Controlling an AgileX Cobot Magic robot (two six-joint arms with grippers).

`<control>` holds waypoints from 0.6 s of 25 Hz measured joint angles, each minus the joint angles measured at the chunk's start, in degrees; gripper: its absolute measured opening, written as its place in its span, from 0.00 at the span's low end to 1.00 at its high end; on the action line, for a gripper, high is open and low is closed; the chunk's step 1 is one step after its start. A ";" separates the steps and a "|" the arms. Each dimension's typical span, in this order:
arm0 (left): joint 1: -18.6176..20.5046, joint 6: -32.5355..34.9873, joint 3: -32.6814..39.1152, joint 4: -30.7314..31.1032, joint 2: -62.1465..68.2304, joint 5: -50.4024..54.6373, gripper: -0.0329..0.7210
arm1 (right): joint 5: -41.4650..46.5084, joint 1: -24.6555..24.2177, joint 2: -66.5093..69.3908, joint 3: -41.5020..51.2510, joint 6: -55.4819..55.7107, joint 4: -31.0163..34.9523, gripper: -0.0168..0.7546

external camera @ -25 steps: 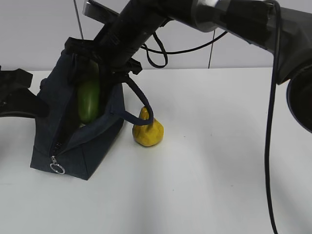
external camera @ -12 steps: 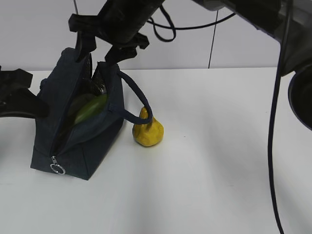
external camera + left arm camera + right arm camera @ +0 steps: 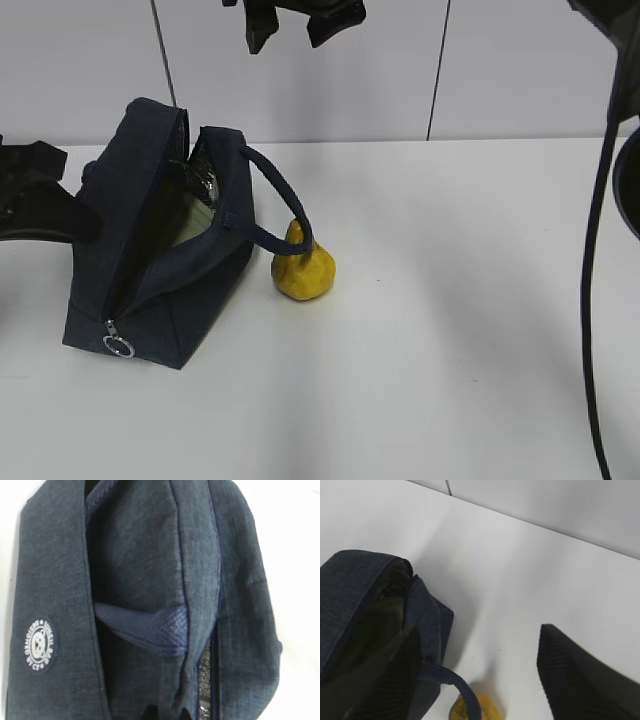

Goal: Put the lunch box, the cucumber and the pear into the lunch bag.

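The navy lunch bag (image 3: 160,290) stands at the left with its zipper wide open. Inside its mouth a pale green surface (image 3: 195,218) shows, which looks like the lunch box lid. The cucumber is hidden in the bag's dark inside. The yellow pear (image 3: 303,270) sits on the table against the bag's right side, partly behind the loop handle (image 3: 280,210); it also shows in the right wrist view (image 3: 492,711). My right gripper (image 3: 298,25) hangs high above the bag, open and empty (image 3: 480,630). My left gripper (image 3: 166,714) is shut on the bag's fabric (image 3: 145,570).
The white table (image 3: 450,300) stretches to the right and front of the bag. A white wall with a vertical seam (image 3: 432,80) stands behind. A black cable (image 3: 590,300) hangs down at the right. The zipper's ring pull (image 3: 118,346) lies at the bag's front corner.
The right gripper let go of the cucumber, which sank into the bag, and rose to the top of the exterior view. The bag, pear and left arm stayed put.
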 joint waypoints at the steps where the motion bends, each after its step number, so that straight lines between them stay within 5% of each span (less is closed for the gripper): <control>1: 0.00 0.00 0.00 0.00 0.00 0.00 0.05 | 0.15 0.00 0.00 0.00 0.00 -0.69 0.74; 8: 0.00 0.00 0.00 0.00 0.00 0.17 0.05 | 0.29 0.00 -1.64 1.70 0.19 -4.42 0.74; 15: 0.00 0.00 0.00 0.00 0.00 0.17 0.05 | 0.20 0.00 -10.05 20.79 0.23 -8.57 0.74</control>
